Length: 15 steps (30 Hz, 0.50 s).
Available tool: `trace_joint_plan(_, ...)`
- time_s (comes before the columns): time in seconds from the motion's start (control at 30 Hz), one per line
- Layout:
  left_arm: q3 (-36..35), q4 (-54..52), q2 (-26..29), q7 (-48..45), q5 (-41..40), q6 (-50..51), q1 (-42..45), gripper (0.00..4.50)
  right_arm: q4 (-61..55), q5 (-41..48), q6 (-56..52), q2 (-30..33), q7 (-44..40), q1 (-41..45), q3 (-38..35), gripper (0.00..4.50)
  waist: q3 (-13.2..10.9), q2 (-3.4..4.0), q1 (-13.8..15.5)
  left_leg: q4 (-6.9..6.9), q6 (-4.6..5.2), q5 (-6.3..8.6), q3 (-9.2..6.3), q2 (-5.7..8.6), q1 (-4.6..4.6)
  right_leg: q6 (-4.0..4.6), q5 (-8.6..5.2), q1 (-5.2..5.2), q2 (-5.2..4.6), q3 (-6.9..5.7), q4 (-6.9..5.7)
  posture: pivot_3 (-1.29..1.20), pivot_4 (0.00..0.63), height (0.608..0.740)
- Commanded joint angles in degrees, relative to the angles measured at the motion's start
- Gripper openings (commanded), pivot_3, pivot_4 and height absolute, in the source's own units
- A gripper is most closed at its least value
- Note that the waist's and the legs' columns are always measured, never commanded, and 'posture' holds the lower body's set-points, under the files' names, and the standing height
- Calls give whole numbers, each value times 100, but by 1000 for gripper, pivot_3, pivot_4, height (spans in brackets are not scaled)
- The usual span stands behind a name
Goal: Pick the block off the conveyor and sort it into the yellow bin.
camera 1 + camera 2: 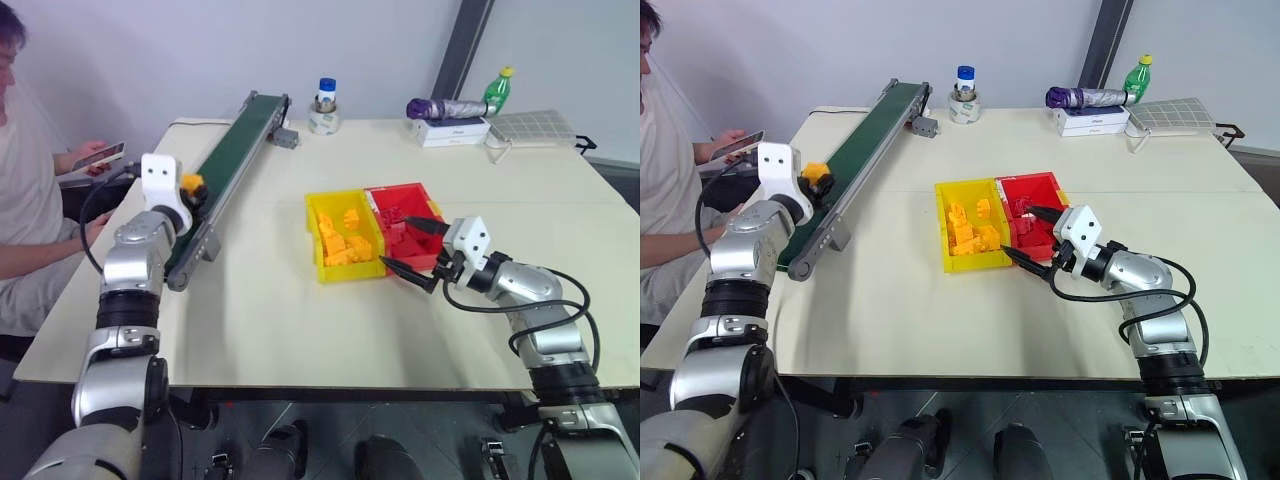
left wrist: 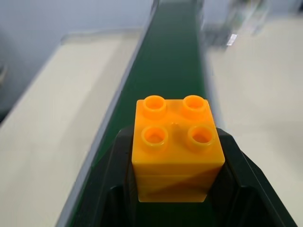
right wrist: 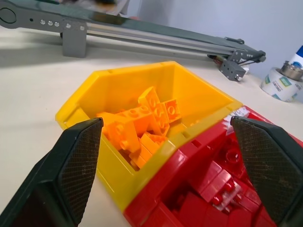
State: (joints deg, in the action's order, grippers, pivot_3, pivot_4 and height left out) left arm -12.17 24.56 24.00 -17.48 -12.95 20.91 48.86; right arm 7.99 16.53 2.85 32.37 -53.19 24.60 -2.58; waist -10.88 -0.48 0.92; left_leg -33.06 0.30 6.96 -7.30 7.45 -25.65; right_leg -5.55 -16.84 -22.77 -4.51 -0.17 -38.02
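Observation:
The yellow-orange block (image 2: 177, 151) sits between the two black fingers (image 2: 113, 189) of my left gripper (image 1: 192, 190), which is shut on it just over the near part of the conveyor (image 1: 240, 145). The dark green belt (image 2: 175, 56) runs away behind the block. The yellow bin (image 1: 340, 272) stands mid-table, holding several orange blocks (image 3: 147, 118). My right gripper (image 1: 400, 243) hovers open at the near right of the bins, over the red one's near corner, with nothing between its fingers (image 3: 78, 161).
A red bin (image 1: 400, 190) of red blocks is joined to the yellow bin's right side. A person (image 1: 30, 200) sits at the table's left holding a phone (image 1: 98, 153). At the far edge are a tape roll (image 1: 323, 122), a bottle, an umbrella (image 1: 445, 108) and a wire rack.

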Motion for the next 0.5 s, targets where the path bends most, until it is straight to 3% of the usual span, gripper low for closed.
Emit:
trace_joint_plan(0.03,329,-840,-396,-524,-367,-27,273,1365,-201,51,51,31,22,53,-99,4500,0,0,-12,-2,0,0,0,2,1,-3,2,4,0,0,2,0,150,740)
trace_joint_plan(0.23,1223,-576,-1288,-714,66,-325,356,1365,-136,39,76,47,1,112,-101,4500,1,0,-46,0,1,-1,2,1,12,-8,4,12,0,1,1,0,150,740)
trace_joint_plan(0.47,1413,163,-1641,-733,305,-730,541,1365,-346,54,45,144,68,-110,-213,4500,1,0,-147,4,11,-6,1,0,10,-8,4,7,1,0,0,0,150,740)
trace_joint_plan(0.5,1373,251,-1675,-688,288,-704,573,1865,-368,59,37,148,86,-138,-230,4500,1,0,-148,4,11,-6,1,0,9,-8,4,7,0,0,0,0,150,740)
